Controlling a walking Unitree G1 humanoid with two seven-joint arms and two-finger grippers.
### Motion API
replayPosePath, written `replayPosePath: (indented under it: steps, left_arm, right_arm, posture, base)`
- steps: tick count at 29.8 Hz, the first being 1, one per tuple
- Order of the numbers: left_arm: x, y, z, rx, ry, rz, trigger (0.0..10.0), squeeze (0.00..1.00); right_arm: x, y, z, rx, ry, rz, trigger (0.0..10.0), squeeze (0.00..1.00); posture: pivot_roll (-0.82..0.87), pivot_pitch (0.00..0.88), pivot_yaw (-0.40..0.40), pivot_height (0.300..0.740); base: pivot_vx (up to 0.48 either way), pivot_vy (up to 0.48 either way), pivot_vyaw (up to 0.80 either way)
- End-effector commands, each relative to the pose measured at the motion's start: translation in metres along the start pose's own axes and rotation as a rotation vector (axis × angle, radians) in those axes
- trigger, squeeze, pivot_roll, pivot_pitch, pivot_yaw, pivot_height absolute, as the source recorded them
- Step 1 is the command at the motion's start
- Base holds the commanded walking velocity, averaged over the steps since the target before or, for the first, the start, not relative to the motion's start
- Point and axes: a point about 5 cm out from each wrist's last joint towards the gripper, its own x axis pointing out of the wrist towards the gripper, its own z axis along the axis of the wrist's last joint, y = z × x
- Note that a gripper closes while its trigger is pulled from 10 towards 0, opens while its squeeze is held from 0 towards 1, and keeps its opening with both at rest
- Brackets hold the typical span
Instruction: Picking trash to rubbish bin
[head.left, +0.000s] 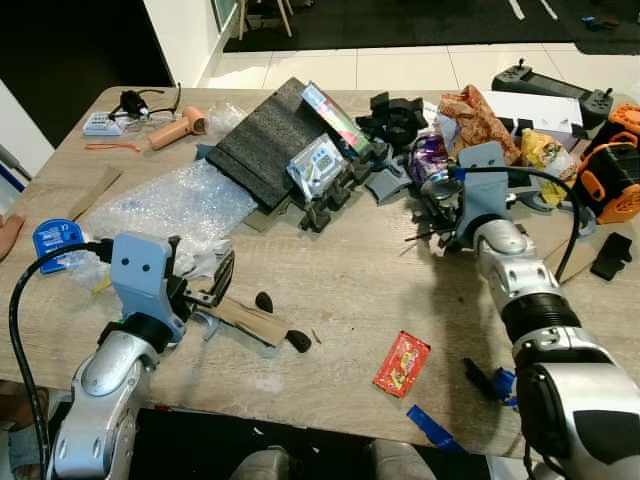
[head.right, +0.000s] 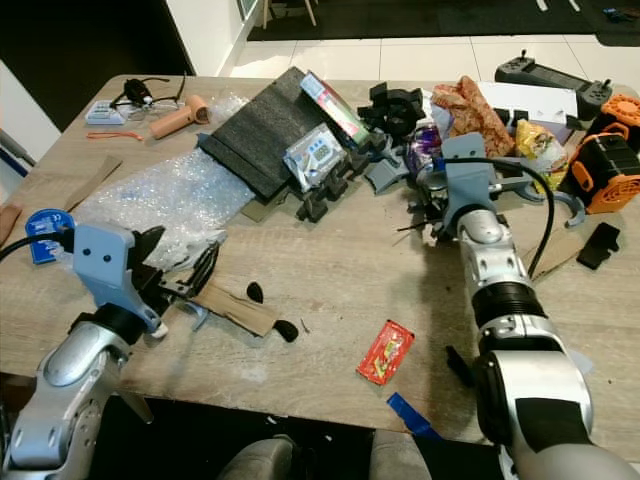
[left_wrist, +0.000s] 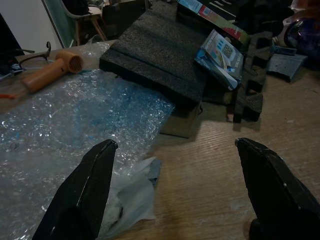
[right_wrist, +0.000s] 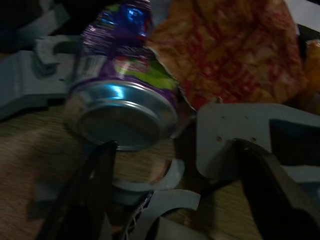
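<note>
Your right pincer (right_wrist: 170, 195) gapes wide just short of the purple can (right_wrist: 125, 100), which lies on its side at twelve o'clock. Reaching step: ease forward, then close. Left pincer (left_wrist: 175, 195) hovers open over the tabletop (head.left: 350, 290).

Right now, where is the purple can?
The purple can lies on its side at the table's far right, just ahead of the right end effector, beside the orange snack bag.
</note>
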Motion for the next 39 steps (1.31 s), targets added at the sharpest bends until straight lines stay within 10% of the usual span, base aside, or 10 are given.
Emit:
replayPosePath:
  steps: [1, 15, 17, 19, 20, 22, 39]
  left_arm:
    - [0.0, 0.002, -0.006, -0.001, 0.034, 0.001, 10.0, 0.0]
    - [0.011, 0.001, -0.008, -0.015, 0.021, -0.005, 10.0, 0.0]
    - [0.013, 0.001, -0.008, -0.02, 0.017, -0.004, 10.0, 0.0]
    - [0.015, 0.001, -0.009, -0.025, 0.014, -0.004, 10.0, 0.0]
    - [0.015, 0.001, -0.009, -0.027, 0.013, -0.004, 10.0, 0.0]
    - [0.016, 0.001, -0.009, -0.031, 0.012, -0.004, 10.0, 0.0]
    - [0.02, 0.0, -0.01, -0.057, -0.002, -0.026, 10.0, 0.0]
  right_arm:
    - [-0.004, 0.0, -0.018, 0.041, 0.093, 0.0, 0.0, 0.0]
    - [-0.008, 0.013, -0.029, 0.059, 0.21, 0.089, 0.0, 0.0]
    - [-0.007, 0.015, -0.021, 0.063, 0.161, 0.101, 10.0, 0.0]
    - [-0.007, 0.013, -0.012, 0.082, 0.108, 0.107, 10.0, 0.1]
    - [-0.008, 0.011, -0.009, 0.088, 0.095, 0.105, 10.0, 0.85]
    - [-0.009, 0.009, -0.007, 0.083, 0.089, 0.106, 10.0, 1.0]
    - [-0.024, -0.01, -0.005, 0.027, 0.184, 0.133, 10.0, 1.0]
  posture:
    - [-0.07, 0.077, 0.077, 0.74]
    - [-0.09, 0.058, 0.065, 0.74]
    - [-0.1, 0.055, 0.063, 0.74]
    - [-0.1, 0.052, 0.061, 0.74]
    - [-0.1, 0.052, 0.06, 0.74]
    - [-0.1, 0.05, 0.059, 0.74]
    - [-0.12, 0.054, 0.056, 0.74]
  base:
    - [0.0, 0.0, 0.0]
    - [0.0, 0.0, 0.0]
    - [0.0, 0.0, 0.0]
    - [0.0, 0.0, 0.0]
    - [0.0, 0.0, 0.0]
    - [0.0, 0.0, 0.0]
    - [0.0, 0.0, 0.0]
